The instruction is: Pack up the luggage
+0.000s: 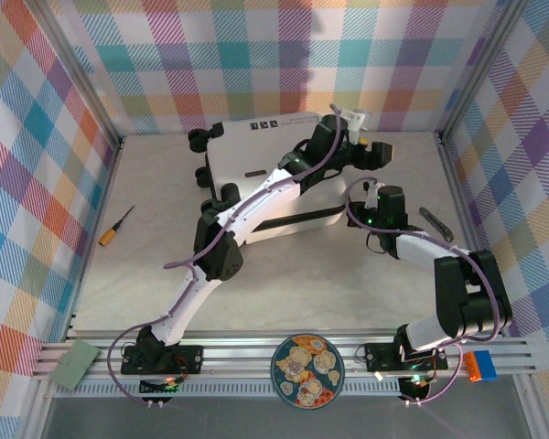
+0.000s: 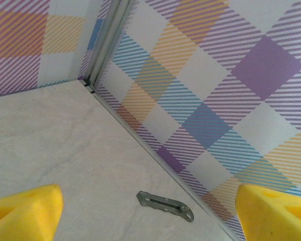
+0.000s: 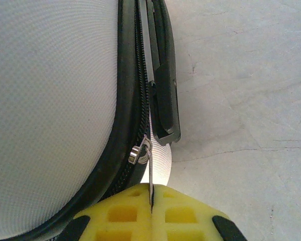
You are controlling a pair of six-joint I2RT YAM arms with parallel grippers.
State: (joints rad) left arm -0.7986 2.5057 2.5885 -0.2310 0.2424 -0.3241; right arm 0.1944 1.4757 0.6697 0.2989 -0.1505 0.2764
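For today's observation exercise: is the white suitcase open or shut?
Shut: the luggage lies flat, shells together, no lining showing; the right gripper pinches its zipper pull.

Two yellow fingertips [image 2: 25, 211] stand wide apart over the worktop [image 2: 65, 140]; a slotted metal strip [image 2: 165, 206] lies near the checked wall [image 2: 215, 100].

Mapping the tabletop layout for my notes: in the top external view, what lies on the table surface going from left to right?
orange-handled screwdriver → white suitcase → flat metal strip

The left arm [image 1: 256, 197] hides the luggage's [image 1: 247, 146] middle; its zip pull's [image 3: 150, 173] tip lies hidden inside the right end effector [image 3: 151, 201].
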